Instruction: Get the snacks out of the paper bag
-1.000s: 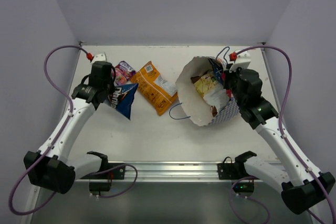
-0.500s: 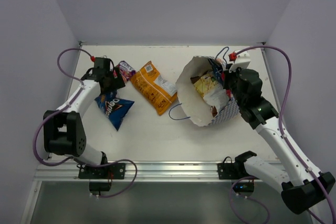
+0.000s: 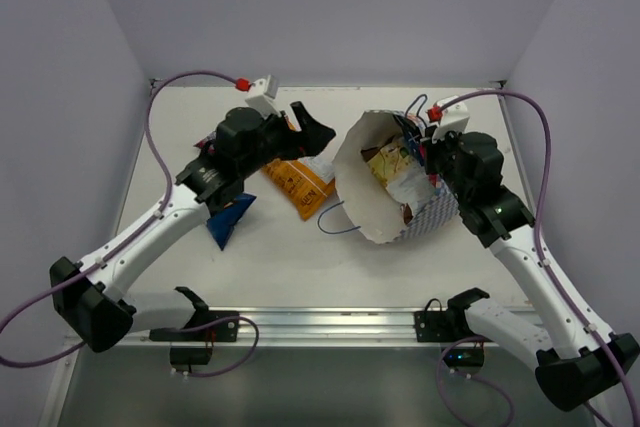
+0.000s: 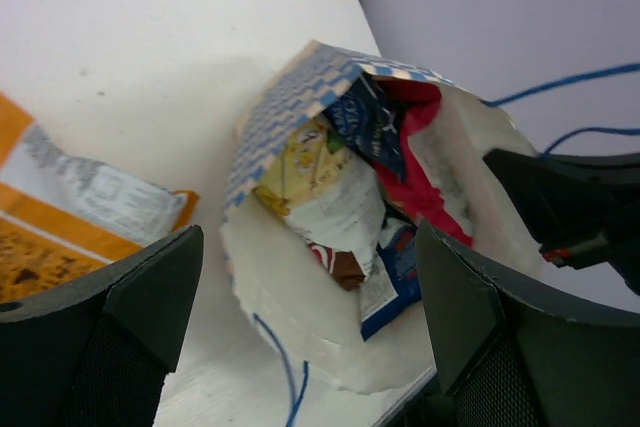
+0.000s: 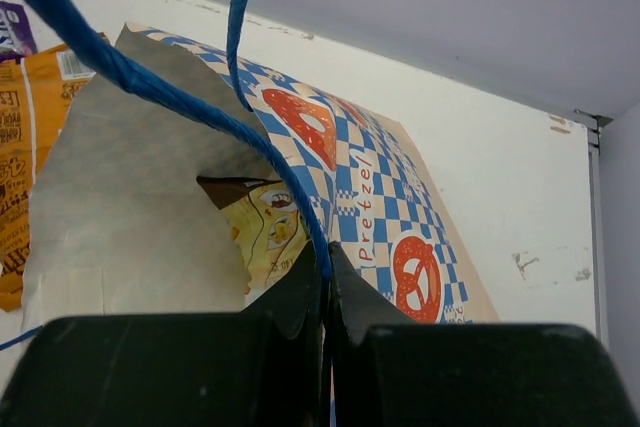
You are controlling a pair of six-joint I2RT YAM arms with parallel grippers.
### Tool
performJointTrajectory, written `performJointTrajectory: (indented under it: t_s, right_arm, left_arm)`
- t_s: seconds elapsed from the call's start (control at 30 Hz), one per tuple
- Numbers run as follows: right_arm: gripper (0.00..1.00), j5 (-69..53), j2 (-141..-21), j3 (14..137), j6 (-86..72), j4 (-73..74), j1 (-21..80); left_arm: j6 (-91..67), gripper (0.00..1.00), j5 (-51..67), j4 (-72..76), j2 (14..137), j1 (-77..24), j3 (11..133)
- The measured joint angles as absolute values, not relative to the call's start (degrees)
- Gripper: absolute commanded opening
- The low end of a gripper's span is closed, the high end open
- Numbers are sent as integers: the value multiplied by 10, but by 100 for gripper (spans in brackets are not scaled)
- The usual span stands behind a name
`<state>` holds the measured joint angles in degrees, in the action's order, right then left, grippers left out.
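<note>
The paper bag (image 3: 425, 215) lies tilted on the right of the table, its mouth open to the left. Inside it are a yellow-white packet (image 4: 320, 187), a red one (image 4: 425, 187) and two dark blue ones (image 4: 365, 122). On the table to its left lie an orange packet (image 3: 295, 182) and a dark blue packet (image 3: 228, 219). My left gripper (image 3: 315, 122) hangs open and empty just left of the bag's mouth, above the orange packet. My right gripper (image 5: 327, 277) is shut on the bag's blue cord handle (image 5: 180, 97) at the bag's far rim.
The bag's other cord handle (image 3: 335, 217) loops loose on the table in front of the mouth. A purple packet's corner (image 5: 12, 27) shows at the back left. Walls close the table at the back and on both sides. A metal rail (image 3: 320, 322) runs along the near edge.
My left gripper let go of the dark blue packet on the left of the table and opened. The left arm then swung right toward the bag's mouth. The right arm held still.
</note>
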<state>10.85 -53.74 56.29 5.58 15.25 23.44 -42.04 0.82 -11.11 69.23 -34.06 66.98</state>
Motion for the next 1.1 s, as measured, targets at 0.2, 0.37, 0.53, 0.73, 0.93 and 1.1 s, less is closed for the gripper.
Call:
performJointTrajectory:
  t_s: [0.2,0.37,0.53,0.73,0.93,1.1]
  right_arm:
    - [0,71,-524,563,75,167,226]
    - [0,59,-523,563,75,168,218]
    - [0,49,-523,563,66,168,214]
    - [0,43,-523,563,40,168,213]
    - [0,24,-524,563,24,168,213]
    - [0,9,-525,563,16,167,212]
  left_arm:
    - [-439,87,6,-67,801,-443,714]
    - [-451,84,-5,-38,901,-485,748]
    - [-473,83,-29,17,981,-509,779]
    - [-507,83,-73,69,1042,-519,803]
    - [-534,74,-124,106,1084,-519,832]
    - [-548,68,-154,121,1122,-520,863]
